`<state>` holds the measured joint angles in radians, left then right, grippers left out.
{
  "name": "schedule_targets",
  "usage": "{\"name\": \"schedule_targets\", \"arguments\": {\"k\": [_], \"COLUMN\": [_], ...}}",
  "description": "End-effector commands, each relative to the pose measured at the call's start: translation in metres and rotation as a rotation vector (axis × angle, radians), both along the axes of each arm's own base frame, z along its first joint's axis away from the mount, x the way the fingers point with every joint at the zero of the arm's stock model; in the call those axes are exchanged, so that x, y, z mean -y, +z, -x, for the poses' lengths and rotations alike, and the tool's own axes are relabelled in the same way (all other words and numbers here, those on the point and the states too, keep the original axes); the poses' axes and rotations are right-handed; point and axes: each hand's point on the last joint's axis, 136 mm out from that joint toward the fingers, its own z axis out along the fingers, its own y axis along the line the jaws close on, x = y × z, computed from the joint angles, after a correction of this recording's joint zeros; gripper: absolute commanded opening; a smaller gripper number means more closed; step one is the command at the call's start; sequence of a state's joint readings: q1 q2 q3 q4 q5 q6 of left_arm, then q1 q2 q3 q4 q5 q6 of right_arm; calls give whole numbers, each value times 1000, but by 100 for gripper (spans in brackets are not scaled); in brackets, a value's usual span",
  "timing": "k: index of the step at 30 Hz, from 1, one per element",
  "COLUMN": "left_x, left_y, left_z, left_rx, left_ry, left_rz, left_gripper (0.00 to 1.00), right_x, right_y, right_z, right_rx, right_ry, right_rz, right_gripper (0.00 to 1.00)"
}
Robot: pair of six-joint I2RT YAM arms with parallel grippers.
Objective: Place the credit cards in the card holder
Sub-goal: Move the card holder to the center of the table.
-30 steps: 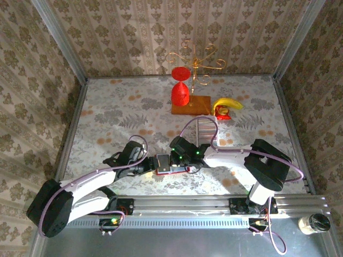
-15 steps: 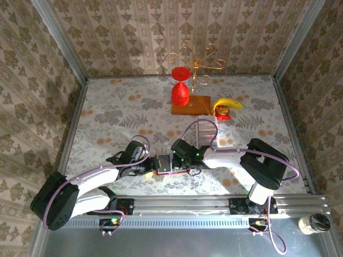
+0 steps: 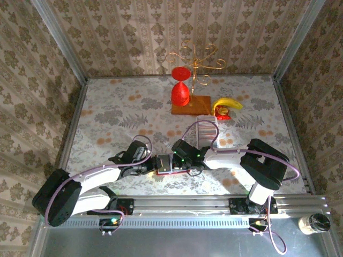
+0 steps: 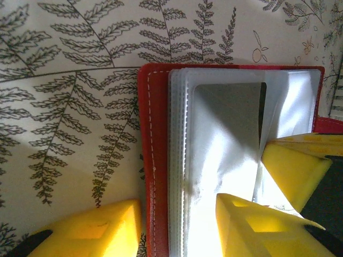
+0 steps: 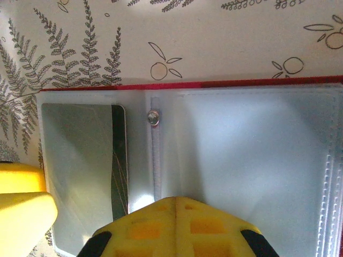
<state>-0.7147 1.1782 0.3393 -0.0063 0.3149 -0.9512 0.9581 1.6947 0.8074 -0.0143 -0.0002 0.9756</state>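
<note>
**While one grey card (image 5: 80,160) is sitting in a sleeve, the row is waiting on the table**

As far as the views are showing, the job is looking barely begun. The card holder (image 3: 163,164) is lying open and flat near the front edge of the table (image 3: 107,118), between the two wrists. A single grey card with a dark stripe is showing through one of its clear sleeves (image 4: 214,160). The long pale row of credit cards (image 3: 206,130) is lying on the table just beyond the right arm, apart from the holder, so nearly all of the loading is looking undone.

The left gripper (image 4: 171,230) is standing with its jaws partway apart, straddling the holder's red side edge. One finger is sitting over the table just beside the cover, and the other is lying on top of the sleeves. It is looking more like a hold-down than a pinch. The right gripper (image 5: 177,222) is clenched tight with nothing between its fingers. Its tip is pressing on the sleeves beside the spine, right next to the pocket with the card in it.
</note>
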Motion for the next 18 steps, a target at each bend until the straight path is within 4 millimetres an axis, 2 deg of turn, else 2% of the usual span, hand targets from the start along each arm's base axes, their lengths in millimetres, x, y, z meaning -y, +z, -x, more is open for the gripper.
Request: {"name": "schedule_targets", "arguments": {"k": [1,13,18], "left_x": [23,28,23], "left_y": [9,29,31], "left_z": [1,0,-1], "left_rx": [4,44,51], "left_ry": [-53,-51,-41], "left_rz": [79,125,101], "left_gripper": [41,38,31], "right_x": [27,24,22], "right_y": [-29,-25,-20], "right_z": [13,14,12], "right_rx": [-57,-49,-38], "right_ry": [-28,-32,-35], "right_rz": [108,86,77], "right_gripper": [0,0,0]}}
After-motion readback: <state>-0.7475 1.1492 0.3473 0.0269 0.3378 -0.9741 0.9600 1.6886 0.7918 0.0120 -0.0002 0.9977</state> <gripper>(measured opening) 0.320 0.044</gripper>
